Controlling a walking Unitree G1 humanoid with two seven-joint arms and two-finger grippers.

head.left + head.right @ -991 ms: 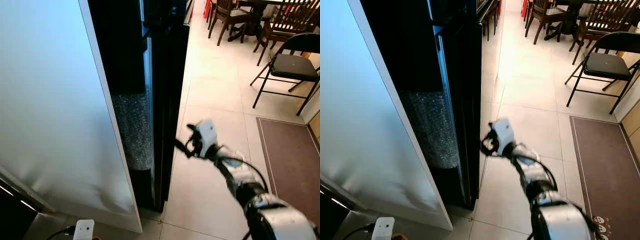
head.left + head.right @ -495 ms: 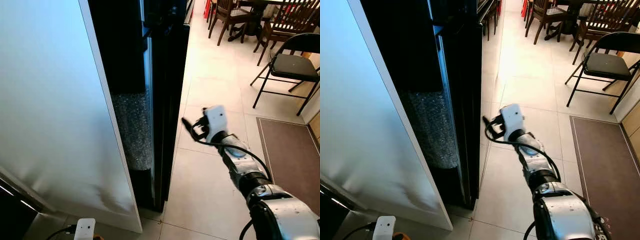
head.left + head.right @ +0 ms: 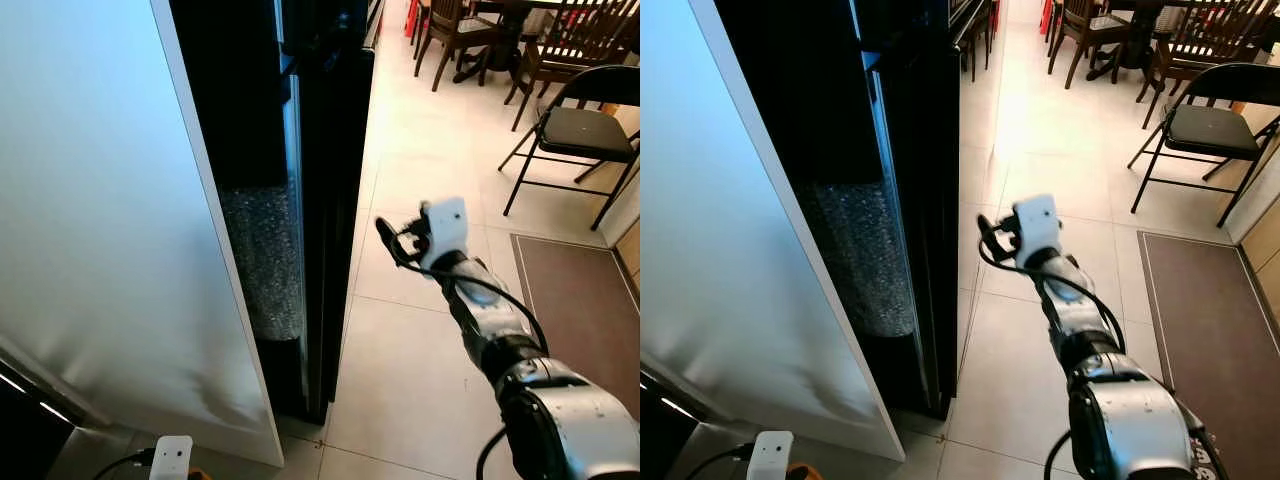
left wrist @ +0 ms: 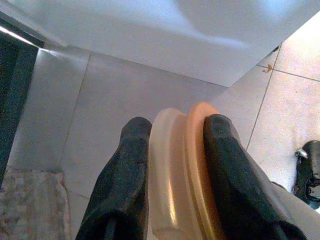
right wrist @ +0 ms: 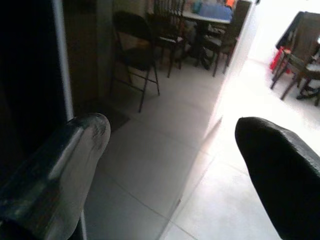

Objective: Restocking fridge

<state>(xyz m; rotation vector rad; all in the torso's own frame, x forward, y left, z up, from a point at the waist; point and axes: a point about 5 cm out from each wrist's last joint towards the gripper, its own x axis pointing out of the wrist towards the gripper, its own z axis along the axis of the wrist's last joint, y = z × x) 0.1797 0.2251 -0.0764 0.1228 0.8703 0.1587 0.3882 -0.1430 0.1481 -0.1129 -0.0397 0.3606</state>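
The black fridge (image 3: 335,150) stands ahead on the left, with a large pale door panel (image 3: 100,220) swung out toward me. My right gripper (image 3: 386,233) reaches forward at mid-height, just right of the fridge's dark front edge and not touching it. Its fingers (image 5: 75,150) stand wide apart with nothing between them. In the left wrist view my left gripper (image 4: 175,131) is shut on a pale round container with an orange lid (image 4: 177,170), held low over the grey floor beside the foot of the door panel.
A bubble-textured panel (image 3: 262,255) shows inside the dark gap. A black folding chair (image 3: 580,130) and wooden dining chairs (image 3: 455,30) stand at the back right. A brown mat (image 3: 585,300) lies on the right. The small white device (image 3: 170,458) near me is the camera on my left wrist.
My right arm has lifted and stretched farther forward, and the gripper has drawn slightly to the right, away from the fridge edge. The left arm looks unmoved.
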